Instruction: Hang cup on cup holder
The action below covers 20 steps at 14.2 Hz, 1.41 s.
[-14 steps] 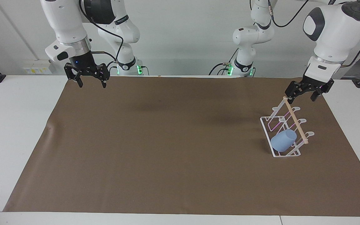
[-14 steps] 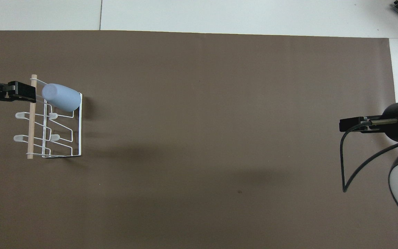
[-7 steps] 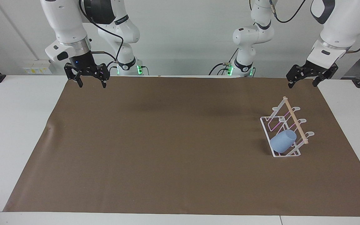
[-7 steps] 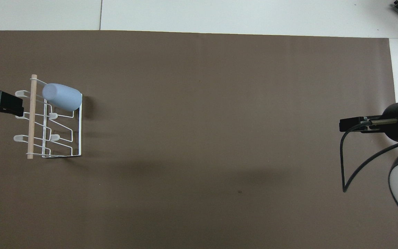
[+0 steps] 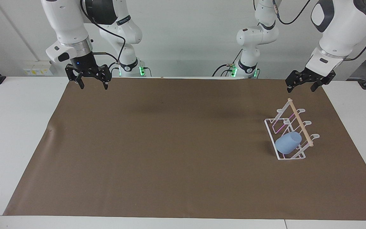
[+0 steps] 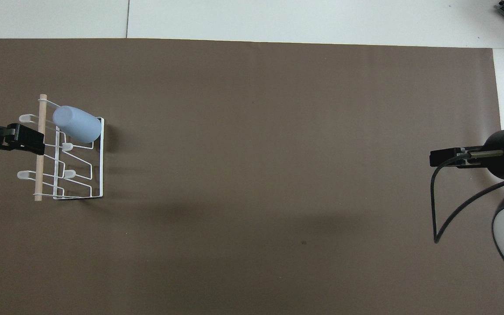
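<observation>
Cup on cup holder, unlabelled

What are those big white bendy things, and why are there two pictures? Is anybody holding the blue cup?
They are two robot arms with black pinchers for hands. One picture looks at them across the table; the other looks down from above them. A brown mat covers the table. On it stands a white wire cup holder, and the light-blue cup hangs tipped on one of its prongs, so nobody holds it. The left gripper is up in the air above the mat near the holder, open and empty. The right gripper waits at the right arm's end of the table, open and empty too.
</observation>
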{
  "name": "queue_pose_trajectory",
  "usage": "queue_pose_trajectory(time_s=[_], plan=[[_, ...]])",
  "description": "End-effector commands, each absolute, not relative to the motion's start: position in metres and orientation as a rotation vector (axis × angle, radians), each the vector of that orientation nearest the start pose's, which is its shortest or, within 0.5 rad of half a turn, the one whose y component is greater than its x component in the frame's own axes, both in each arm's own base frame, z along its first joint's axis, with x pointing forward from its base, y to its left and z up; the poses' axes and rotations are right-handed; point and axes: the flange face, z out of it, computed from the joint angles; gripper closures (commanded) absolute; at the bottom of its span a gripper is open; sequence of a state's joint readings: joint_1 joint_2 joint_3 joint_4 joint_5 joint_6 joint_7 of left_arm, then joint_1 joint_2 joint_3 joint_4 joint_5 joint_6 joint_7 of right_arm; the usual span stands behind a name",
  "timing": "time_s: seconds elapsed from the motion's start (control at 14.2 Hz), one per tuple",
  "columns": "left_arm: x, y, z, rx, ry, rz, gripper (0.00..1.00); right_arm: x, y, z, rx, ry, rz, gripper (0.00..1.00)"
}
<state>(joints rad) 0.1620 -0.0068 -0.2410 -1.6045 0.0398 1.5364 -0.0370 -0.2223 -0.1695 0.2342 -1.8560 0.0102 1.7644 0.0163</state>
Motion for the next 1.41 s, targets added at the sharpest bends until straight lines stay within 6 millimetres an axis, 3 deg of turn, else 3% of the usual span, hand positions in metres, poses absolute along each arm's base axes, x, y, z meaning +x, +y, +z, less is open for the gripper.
queue_pose_trajectory(time_s=[0.0,0.28,0.64,0.92,1.06,1.27,1.34], plan=[[0.535,-0.039,0.619,-3.102,0.059,0.042,0.00,0.514,0.013,0.597,-3.175,0.043,-0.117,0.00],[0.536,-0.037,0.631,-3.126,0.045,0.013,0.00,0.514,0.012,0.597,-3.175,0.046,-0.117,0.00],[0.534,-0.038,0.633,-3.124,0.066,0.042,0.00,0.514,0.013,0.597,-3.175,0.043,-0.117,0.00],[0.530,-0.051,0.635,-3.108,0.114,0.072,0.00,0.514,0.013,0.597,-3.175,0.043,-0.117,0.00],[0.527,-0.039,0.656,-3.119,0.131,0.088,0.00,0.514,0.013,0.597,-3.175,0.043,-0.117,0.00],[0.526,-0.053,0.649,-3.115,0.239,0.098,0.00,0.514,0.013,0.597,-3.175,0.043,-0.117,0.00],[0.527,-0.049,0.651,-3.116,0.228,0.088,0.00,0.514,0.012,0.597,-3.175,0.046,-0.117,0.00]])
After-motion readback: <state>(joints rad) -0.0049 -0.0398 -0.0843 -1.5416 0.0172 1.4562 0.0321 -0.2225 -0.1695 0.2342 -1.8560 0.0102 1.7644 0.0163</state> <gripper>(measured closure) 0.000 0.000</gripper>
